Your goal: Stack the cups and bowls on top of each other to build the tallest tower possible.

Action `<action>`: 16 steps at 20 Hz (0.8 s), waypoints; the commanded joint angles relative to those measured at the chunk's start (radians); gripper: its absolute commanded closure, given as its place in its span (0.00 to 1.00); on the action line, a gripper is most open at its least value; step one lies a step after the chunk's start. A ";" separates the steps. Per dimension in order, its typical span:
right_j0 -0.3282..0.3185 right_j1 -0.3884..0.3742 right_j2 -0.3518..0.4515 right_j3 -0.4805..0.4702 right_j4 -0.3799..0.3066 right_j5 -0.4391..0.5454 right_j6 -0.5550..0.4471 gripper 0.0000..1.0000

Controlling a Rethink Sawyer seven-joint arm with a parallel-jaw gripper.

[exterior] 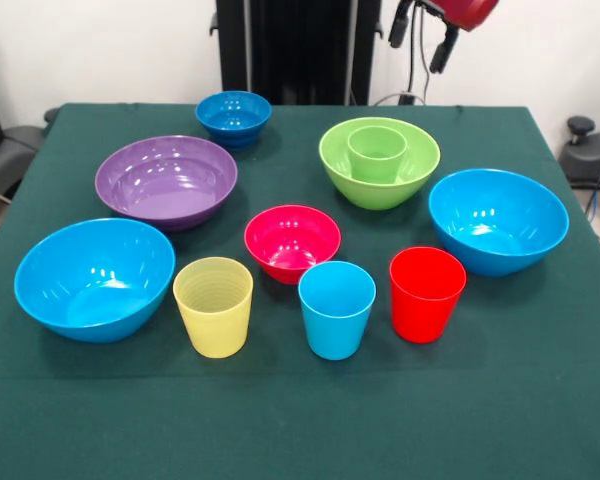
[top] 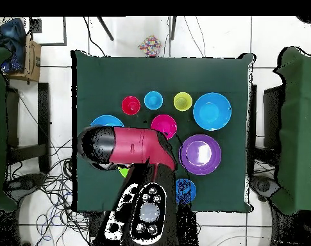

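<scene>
The lime-green bowl (exterior: pixel 380 178) stands at the back right with the green cup (exterior: pixel 377 152) upright inside it. The yellow cup (exterior: pixel 213 306), light blue cup (exterior: pixel 336 309) and red cup (exterior: pixel 426 293) stand in a front row. The pink-red bowl (exterior: pixel 292 240) sits behind them. The light blue bowls (exterior: pixel 94 278) (exterior: pixel 498 220) sit left and right. The purple bowl (exterior: pixel 166 180) and dark blue bowl (exterior: pixel 233 115) sit at the back left. The arm's red end (exterior: pixel 467 10) hangs above the back right corner. In the overhead view the arm (top: pixel 129 144) hides the lime-green bowl.
The table (exterior: pixel 300 420) has a dark green cloth. The robot's black pedestal (exterior: pixel 298 50) stands behind the far edge. Cables and chairs (top: pixel 292 128) lie around the table on the floor.
</scene>
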 commanded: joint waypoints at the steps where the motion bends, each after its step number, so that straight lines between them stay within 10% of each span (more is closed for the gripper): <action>1: -0.080 -0.102 0.139 0.098 -0.130 -0.137 -0.302 0.00; 16: -0.196 -0.107 0.240 0.148 -0.200 -0.190 -0.240 0.00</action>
